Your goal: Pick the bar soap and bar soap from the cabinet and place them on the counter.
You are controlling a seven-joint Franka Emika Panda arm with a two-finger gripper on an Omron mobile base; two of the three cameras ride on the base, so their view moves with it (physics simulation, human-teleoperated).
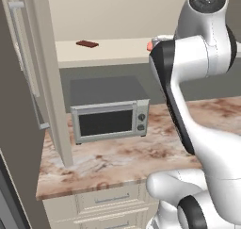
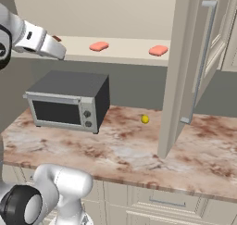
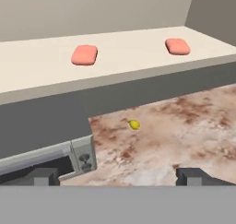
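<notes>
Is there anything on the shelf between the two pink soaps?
No. In the hand view, the beige shelf is bare between the left bar soap and the right bar soap.

Two salmon-pink soap bars (image 3: 85, 55) (image 3: 177, 46) on the plain beige shelf (image 3: 41, 66) of the cream cabinet (image 2: 185, 57), with a dark brown slab (image 1: 87, 44). Counter (image 2: 139, 150) marbled reddish brown, pink and white. Microwave (image 2: 69, 101) silver-fronted with dark grey top and black window. Small yellow ball (image 2: 145, 119). Grey door handle (image 2: 203, 57).
</notes>
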